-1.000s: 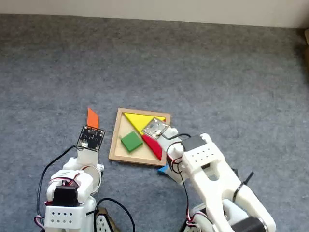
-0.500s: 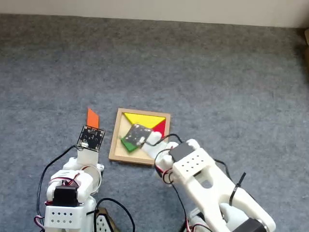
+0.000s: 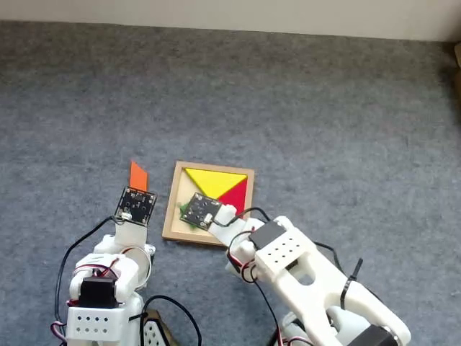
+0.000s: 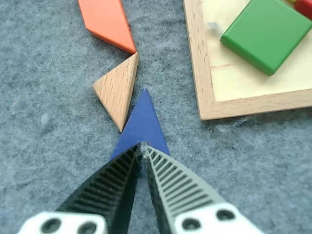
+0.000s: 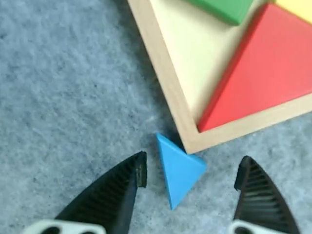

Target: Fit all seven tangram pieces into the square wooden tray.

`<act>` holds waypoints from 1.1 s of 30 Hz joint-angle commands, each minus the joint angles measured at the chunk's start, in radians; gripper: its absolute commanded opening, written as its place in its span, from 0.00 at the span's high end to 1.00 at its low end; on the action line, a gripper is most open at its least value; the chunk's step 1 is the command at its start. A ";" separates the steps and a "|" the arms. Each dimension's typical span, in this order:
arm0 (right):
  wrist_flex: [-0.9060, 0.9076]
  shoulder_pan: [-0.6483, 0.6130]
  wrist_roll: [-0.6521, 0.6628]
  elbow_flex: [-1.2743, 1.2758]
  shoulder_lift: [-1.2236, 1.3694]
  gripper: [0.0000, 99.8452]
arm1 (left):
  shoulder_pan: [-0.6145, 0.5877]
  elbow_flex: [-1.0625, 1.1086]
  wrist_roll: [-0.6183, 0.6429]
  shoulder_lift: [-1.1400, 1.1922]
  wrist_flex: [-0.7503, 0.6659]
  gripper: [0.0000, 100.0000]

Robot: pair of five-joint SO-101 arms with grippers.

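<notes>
In the high view the tray [image 3: 171, 213] lay just left of the frame's centre on grey carpet [image 3: 324, 108]. The yellow triangle [image 3: 215, 180] sat along its upper edge and the red triangle [image 3: 238, 193] against its right edge, the two touching. The orange piece [image 3: 138, 175] lay on the carpet just left of the tray. The left arm [image 3: 108, 281] stood at lower left, its wrist below the orange piece. The right arm [image 3: 310, 274] stretched from lower right to the tray, its wrist covering the tray's lower left part, where a sliver of the green square [image 3: 184, 213] showed. In the left wrist view the left gripper [image 4: 141, 148] had its jaws fully shut, tips over the wide end of the dark blue triangle [image 4: 142, 124], which lay flat on the carpet; they did not pinch it. That triangle lay against a corner of the wood triangle [image 4: 118, 90], whose far corner touched the orange piece, all three outside the tray near its rim. The green square sat tilted inside the tray, apart from the rim. In the right wrist view the right gripper [image 5: 191, 170] was wide open over the carpet, with the light blue triangle [image 5: 178, 168] between its jaws, touched by neither, just beside the tray's outer corner. The red triangle filled that corner inside.
</notes>
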 commanded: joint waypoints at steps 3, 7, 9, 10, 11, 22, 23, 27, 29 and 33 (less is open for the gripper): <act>-0.025 -0.005 0.005 0.022 -0.028 0.75 | 0.012 0.019 -0.005 -0.042 0.005 0.99; -0.028 -0.005 0.005 0.024 -0.028 0.76 | 0.012 0.019 -0.005 -0.042 0.005 0.99; -0.028 -0.008 0.005 0.025 -0.028 0.76 | 0.012 0.019 -0.005 -0.042 0.005 0.99; -0.028 -0.012 0.005 0.025 -0.027 0.76 | 0.012 0.019 -0.005 -0.042 0.005 0.99; -0.028 -0.012 0.005 0.027 -0.025 0.76 | 0.012 0.019 -0.005 -0.042 0.005 0.99; -0.041 -0.005 0.005 -0.042 0.232 0.76 | 0.012 0.019 -0.005 -0.042 0.005 0.99; -0.041 -0.005 0.005 -0.041 0.229 0.76 | 0.012 0.019 -0.005 -0.042 0.005 0.99; -0.044 -0.005 0.005 -0.041 0.225 0.79 | 0.012 0.019 -0.005 -0.042 0.005 0.99; -0.044 -0.005 0.005 -0.042 0.225 0.82 | 0.012 0.019 -0.005 -0.042 0.005 0.99; -0.045 -0.005 0.005 -0.050 0.231 0.82 | 0.012 0.019 -0.005 -0.042 0.005 0.99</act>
